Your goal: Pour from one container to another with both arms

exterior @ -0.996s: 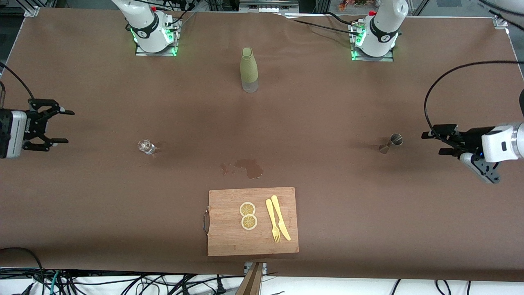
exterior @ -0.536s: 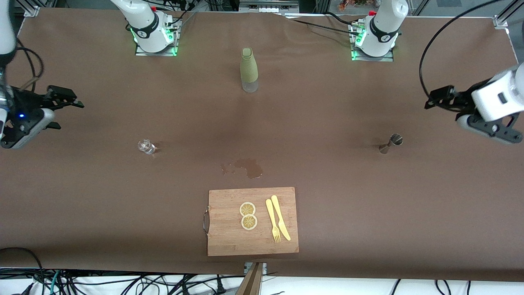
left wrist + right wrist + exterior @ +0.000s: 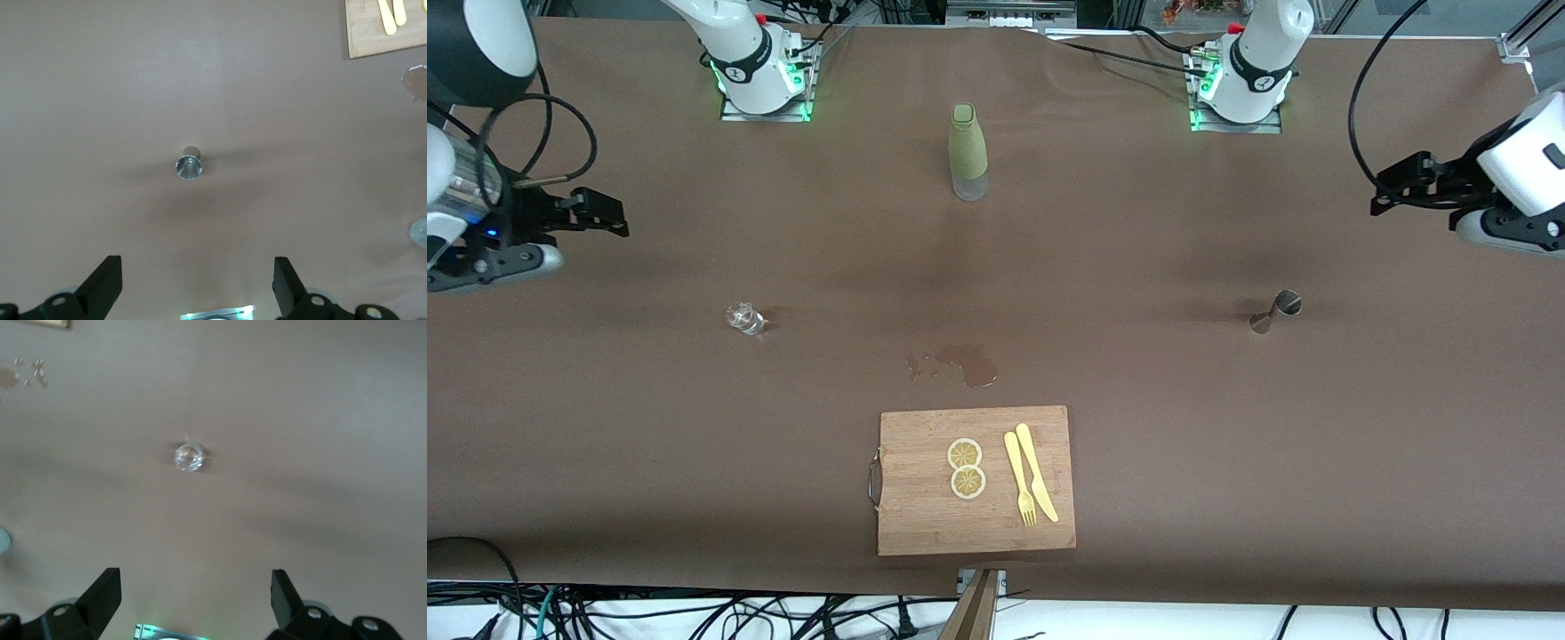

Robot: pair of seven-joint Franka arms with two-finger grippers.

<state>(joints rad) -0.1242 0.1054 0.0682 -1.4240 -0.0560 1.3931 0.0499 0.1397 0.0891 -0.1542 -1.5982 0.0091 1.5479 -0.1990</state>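
Observation:
A small clear glass [image 3: 744, 317] [image 3: 189, 457] stands on the brown table toward the right arm's end. A metal jigger [image 3: 1276, 311] [image 3: 189, 165] stands toward the left arm's end. A green sleeved bottle [image 3: 967, 151] stands upright between the two arm bases. My right gripper [image 3: 600, 216] [image 3: 193, 600] hangs open and empty over bare cloth, apart from the glass. My left gripper [image 3: 1398, 188] [image 3: 195, 283] hangs open and empty over bare cloth, apart from the jigger.
A wet spill [image 3: 965, 363] marks the cloth at mid-table. Nearer the front camera lies a wooden cutting board [image 3: 925, 516] with two lemon slices [image 3: 966, 468], a yellow fork [image 3: 1019, 480] and a knife [image 3: 1037, 473]. Cables trail from both wrists.
Both grippers have lifted and swung toward the bases' side of the table, each turning over its end. Their fingers stayed open. Nothing on the table moved.

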